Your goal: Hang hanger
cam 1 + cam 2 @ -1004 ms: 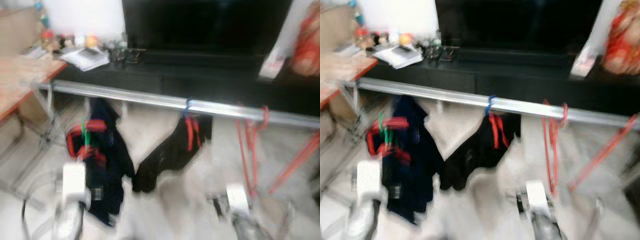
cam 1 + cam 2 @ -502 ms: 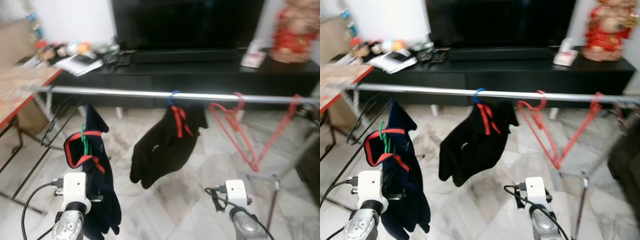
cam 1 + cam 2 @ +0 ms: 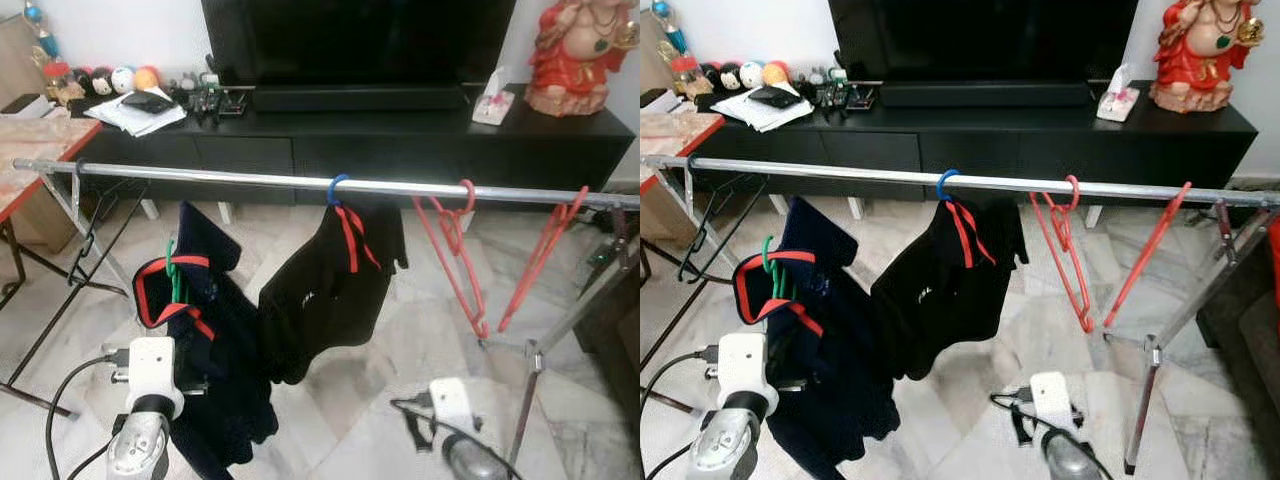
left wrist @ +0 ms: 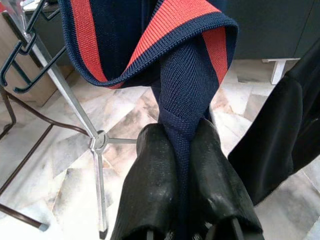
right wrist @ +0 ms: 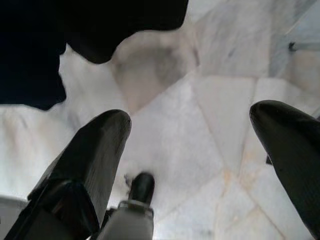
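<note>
A navy garment with red trim (image 3: 215, 350) hangs on a green hanger (image 3: 172, 272), held up in front of and below the silver rail (image 3: 240, 180). My left gripper (image 4: 182, 135) is shut on the navy knit just under its red-edged collar. On the rail a black garment (image 3: 325, 295) hangs from a blue hook (image 3: 337, 188). To its right hang two bare red hangers (image 3: 455, 250). My right gripper (image 5: 192, 120) is open, low over the marble floor, with nothing between its fingers.
A black TV console (image 3: 400, 145) with a red statue (image 3: 580, 45) and a tissue box (image 3: 490, 105) stands behind the rail. A wooden table (image 3: 35, 140) is at the left. Black hangers (image 3: 90, 245) hang at the rail's left end. The rack's leg (image 3: 535, 375) stands at the right.
The camera has swung and steadied, so the rail now shows sharp and level. My right arm has moved but kept its height. The left gripper still holds the navy garment.
</note>
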